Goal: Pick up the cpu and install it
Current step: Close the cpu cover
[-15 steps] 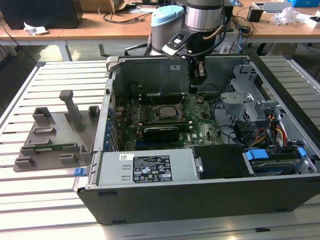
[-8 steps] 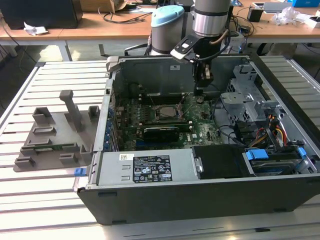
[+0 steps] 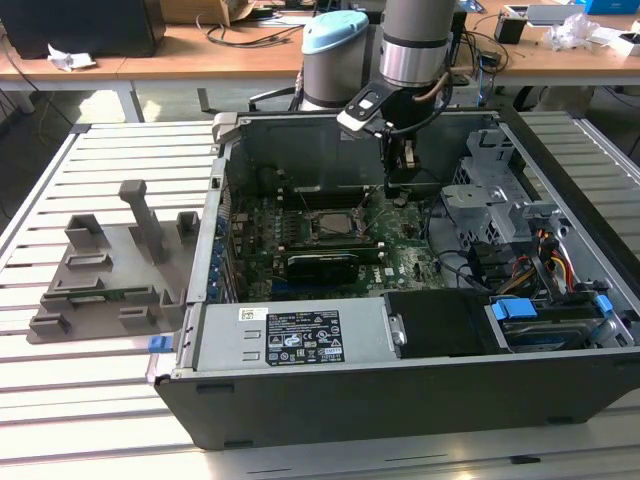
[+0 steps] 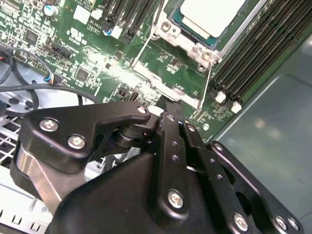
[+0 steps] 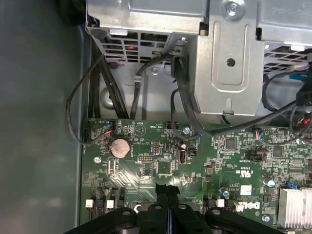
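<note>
As your tool (image 4: 168, 104) hovers clenched and empty above the motherboard (image 5: 234, 161), the cpu (image 4: 212, 12) lies seated in its socket frame (image 4: 194, 47). It rests just ahead of the tool, untouched.

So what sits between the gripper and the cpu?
In the second wrist view: green motherboard, a thin wire lever and the socket frame's edge lie between the gripper and the cpu.

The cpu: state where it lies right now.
In the second wrist view the cpu lies in the metal socket frame on the green board, beyond the gripper.
</note>
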Robot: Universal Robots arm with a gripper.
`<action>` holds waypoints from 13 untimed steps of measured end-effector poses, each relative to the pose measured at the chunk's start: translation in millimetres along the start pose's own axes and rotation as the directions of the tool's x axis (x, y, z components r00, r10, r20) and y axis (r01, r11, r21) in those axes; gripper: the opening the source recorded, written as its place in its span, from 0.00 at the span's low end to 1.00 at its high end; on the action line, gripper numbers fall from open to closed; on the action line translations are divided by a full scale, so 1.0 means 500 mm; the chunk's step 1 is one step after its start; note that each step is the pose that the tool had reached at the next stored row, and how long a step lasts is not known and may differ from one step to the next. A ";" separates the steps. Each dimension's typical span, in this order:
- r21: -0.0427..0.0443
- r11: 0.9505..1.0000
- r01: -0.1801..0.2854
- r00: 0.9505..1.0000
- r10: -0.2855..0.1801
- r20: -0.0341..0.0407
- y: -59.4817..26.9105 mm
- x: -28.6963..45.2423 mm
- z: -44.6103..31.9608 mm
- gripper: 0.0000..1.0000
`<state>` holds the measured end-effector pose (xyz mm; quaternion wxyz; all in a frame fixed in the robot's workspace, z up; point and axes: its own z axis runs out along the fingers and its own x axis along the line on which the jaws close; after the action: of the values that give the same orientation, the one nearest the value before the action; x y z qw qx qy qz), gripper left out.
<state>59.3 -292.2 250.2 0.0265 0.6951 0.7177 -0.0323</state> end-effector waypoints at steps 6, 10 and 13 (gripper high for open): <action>0.000 1.000 0.000 1.000 0.000 -0.001 -0.033 0.001 0.002 0.11; 0.000 1.000 0.000 1.000 0.000 -0.001 -0.046 0.002 0.002 0.11; 0.000 1.000 0.000 1.000 0.000 -0.001 -0.051 0.002 0.003 0.11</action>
<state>33.6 -292.2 249.0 0.0262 0.6951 0.7177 -0.0320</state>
